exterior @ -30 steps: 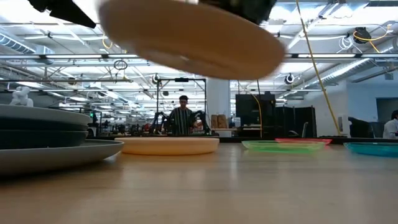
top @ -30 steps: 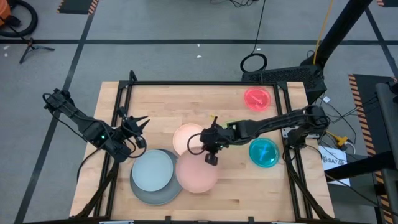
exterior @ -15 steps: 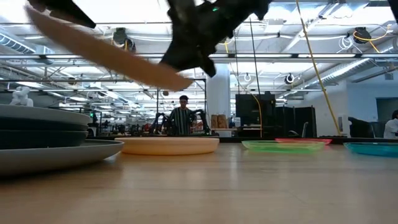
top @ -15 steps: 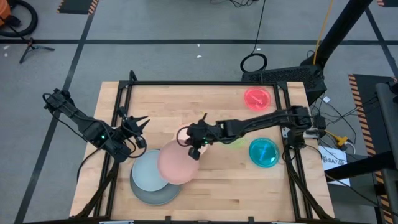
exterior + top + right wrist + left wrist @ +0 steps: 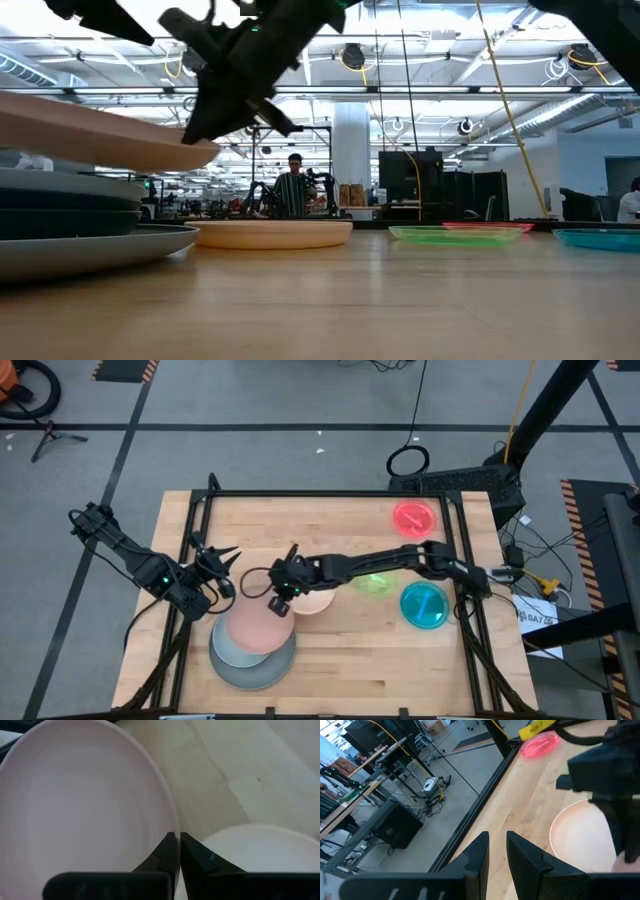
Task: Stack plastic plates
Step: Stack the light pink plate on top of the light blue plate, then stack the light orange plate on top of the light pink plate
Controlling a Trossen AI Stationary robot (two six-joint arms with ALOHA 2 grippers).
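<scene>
The salmon pink plate point(image 5: 255, 628) hangs in my right gripper point(image 5: 283, 588) just above the stack of plates point(image 5: 248, 665) at the table's near left. In the low view the pink plate point(image 5: 95, 140) floats almost level over the stack point(image 5: 70, 215), with a narrow gap between them. The stack's large grey plate point(image 5: 110, 250) lies at the bottom on the table. The cream plate point(image 5: 318, 600), green plate point(image 5: 376, 584), red plate point(image 5: 414, 518) and teal plate point(image 5: 425, 606) lie flat on the table. My left gripper point(image 5: 214, 563) waits open near the left edge. My right gripper pinches the pink plate's rim point(image 5: 169, 822) between its two fingers, on the plate's far-right side. The fingers point(image 5: 215, 105) come slanting down from the table's right. The plate is lifted clear and nearly level above the stack.
The right arm point(image 5: 400, 560) reaches across the table's middle, above the green plate. The cream plate point(image 5: 260, 850) lies just right of the held plate. Bare wood shows along the near edge point(image 5: 380, 670) and far left point(image 5: 260, 520). A person point(image 5: 293, 190) stands far behind the table.
My right gripper has carried the pink plate from the table's middle toward the left, to above the stack. The plate tilted slightly on the way and came down close over the stack, partly covering the light blue plate from above.
</scene>
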